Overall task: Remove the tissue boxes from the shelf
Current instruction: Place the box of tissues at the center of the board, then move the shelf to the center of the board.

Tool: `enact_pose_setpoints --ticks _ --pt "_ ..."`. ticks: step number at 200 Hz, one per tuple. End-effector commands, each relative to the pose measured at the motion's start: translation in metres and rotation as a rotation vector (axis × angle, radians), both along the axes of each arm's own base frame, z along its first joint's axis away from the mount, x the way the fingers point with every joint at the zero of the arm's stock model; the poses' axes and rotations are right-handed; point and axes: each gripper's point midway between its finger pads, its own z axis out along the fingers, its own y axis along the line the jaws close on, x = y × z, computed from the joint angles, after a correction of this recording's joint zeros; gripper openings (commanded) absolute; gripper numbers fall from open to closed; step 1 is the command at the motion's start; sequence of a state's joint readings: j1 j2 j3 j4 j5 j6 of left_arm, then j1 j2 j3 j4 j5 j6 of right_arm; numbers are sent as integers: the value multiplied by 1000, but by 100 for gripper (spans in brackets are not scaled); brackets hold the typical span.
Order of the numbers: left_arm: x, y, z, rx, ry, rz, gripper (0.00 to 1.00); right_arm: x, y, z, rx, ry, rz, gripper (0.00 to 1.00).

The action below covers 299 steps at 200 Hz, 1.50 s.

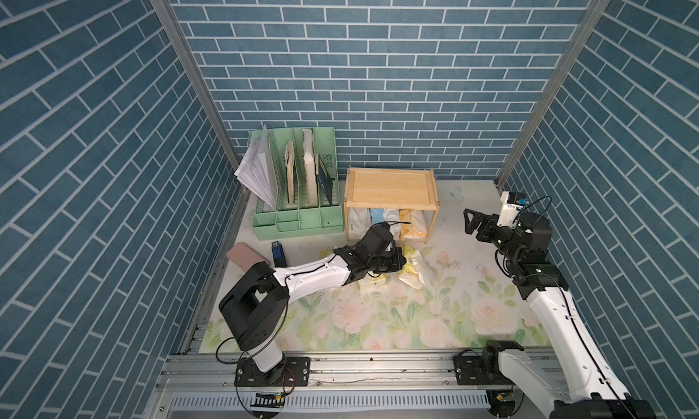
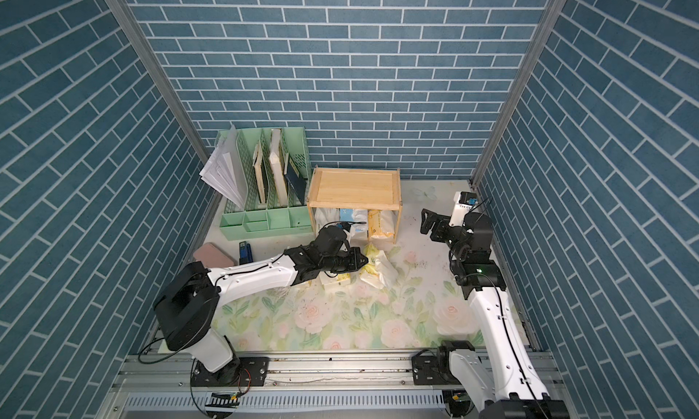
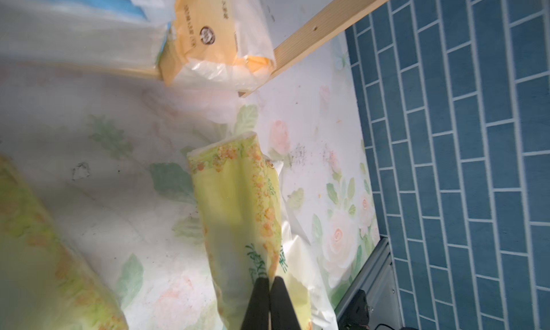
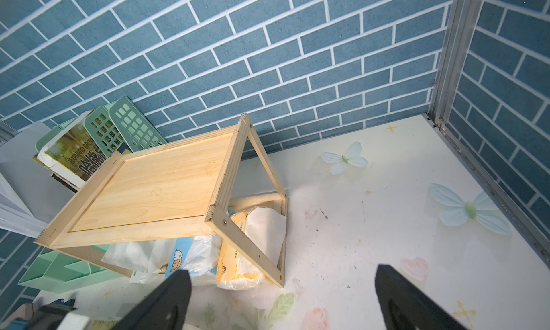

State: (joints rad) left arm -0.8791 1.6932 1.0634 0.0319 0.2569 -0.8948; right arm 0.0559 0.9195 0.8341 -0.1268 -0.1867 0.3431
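**Before the wooden shelf (image 1: 389, 188): left side busy, three packs to go**

Over the floral mat (image 1: 378, 322), just in front of the shelf, the left gripper (image 3: 269, 279) has its jaws pressed tight together. They appear to nip the film of a pale yellow tissue pack (image 3: 238, 200). The pack's long axis runs straight out from the fingertips, away from the wrist. Lifted or resting on the mat: cannot tell. A second pale yellow pack (image 3: 44, 254) lies near it, already off the shelf.

Lower tier holds three side by side: white pack (image 1: 357, 222), light blue pack (image 1: 382, 216), orange-yellow pack (image 1: 414, 228). Long axes run front to back, and the near ends poke out at the open front.

Right gripper (image 1: 471, 222) hovers apart from the shelf's right end, jaws spread full, holding nothing. The orange-yellow pack sits at that end, but the left arm is the nearer one.

Judgement: the side frame bars a straight reach from that end. The right jaws would need to come round to the front and close across the pack's short width.
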Motion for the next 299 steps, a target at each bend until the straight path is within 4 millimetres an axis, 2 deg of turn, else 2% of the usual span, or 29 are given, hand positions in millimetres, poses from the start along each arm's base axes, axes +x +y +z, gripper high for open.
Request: enact_pose_setpoints --ticks 1,60,107,151,178,196,231,262,299 --pt "8 -8 7 -9 -35 19 0 -2 -2 -4 -4 8 -6 100" --pt "14 -13 -24 38 -3 26 0 1 -1 -10 -29 26 6 100" --pt "18 -9 -32 79 -5 50 0 3 0 -14 -42 35 13 100" --pt "17 -3 -44 124 11 58 13 5 0 -16 -45 42 18 100" --pt "18 1 -43 137 2 66 23 6 1 -18 -47 47 20 100" --pt "17 2 -42 144 1 64 26 6 2 -18 -45 48 26 100" --pt "20 9 -29 159 -35 78 33 6 4 -23 -44 63 39 100" --pt "25 18 -2 148 -97 93 42 5 9 -32 -38 87 71 100" --pt "39 47 33 141 -173 154 53 5 28 -54 15 146 176 100"
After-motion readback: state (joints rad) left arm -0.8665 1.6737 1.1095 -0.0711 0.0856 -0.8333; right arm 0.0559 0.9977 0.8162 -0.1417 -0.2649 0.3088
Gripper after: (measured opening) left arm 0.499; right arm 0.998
